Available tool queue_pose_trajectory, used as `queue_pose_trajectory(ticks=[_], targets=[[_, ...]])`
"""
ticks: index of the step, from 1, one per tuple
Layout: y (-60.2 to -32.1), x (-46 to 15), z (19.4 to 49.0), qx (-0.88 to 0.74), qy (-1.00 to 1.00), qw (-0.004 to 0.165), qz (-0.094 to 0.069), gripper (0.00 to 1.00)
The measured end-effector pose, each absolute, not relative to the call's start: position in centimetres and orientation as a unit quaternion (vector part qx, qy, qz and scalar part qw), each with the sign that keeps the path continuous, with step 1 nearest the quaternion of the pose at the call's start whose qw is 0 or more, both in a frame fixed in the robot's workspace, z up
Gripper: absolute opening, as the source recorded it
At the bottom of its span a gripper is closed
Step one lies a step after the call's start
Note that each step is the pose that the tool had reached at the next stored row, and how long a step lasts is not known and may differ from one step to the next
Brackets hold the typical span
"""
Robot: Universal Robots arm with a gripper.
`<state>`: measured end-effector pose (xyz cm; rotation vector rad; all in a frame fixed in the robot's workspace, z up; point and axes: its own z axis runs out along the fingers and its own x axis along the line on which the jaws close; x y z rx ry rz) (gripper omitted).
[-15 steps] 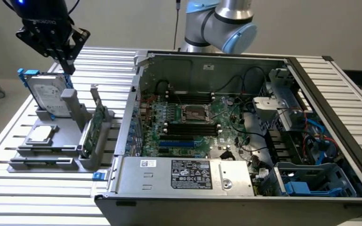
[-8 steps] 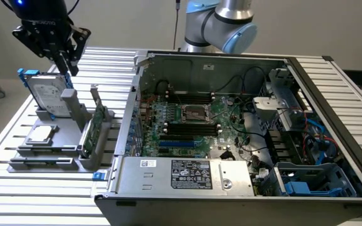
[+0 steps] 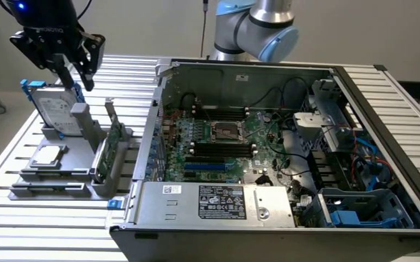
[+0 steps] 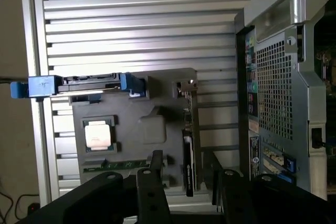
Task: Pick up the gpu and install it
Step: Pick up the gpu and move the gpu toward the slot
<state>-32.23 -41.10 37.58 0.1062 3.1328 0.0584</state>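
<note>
The gpu [image 3: 106, 154] stands on its long edge in a slot of the grey holder [image 3: 64, 184]. Its silver bracket [image 3: 111, 112] is at the far end, toward 12 o'clock in the exterior view. It looks light and stiff but fragile. Its bare green board and lower connector edge are poor places to squeeze. The free top edge near the middle, pinched across the thin thickness, seems the safest hold, though the smooth black cooler face may be slippery.

The open computer case [image 3: 155, 103] lies just beside it at 3 o'clock, the chip [image 3: 47, 155] at 9 o'clock and the hard drive [image 3: 53, 106] at 11 o'clock. The pincer [image 3: 76, 77] hangs over the gpu, fingers apart and empty, clear of the card. Everything rests on the slatted surface [image 3: 42, 221].
</note>
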Motion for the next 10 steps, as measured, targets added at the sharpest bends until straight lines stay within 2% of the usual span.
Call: queue_pose_trajectory(ticks=[10], targets=[[-41.8,-32.2,35.8,0.034,0.999,0.003,0.019,0.44]])
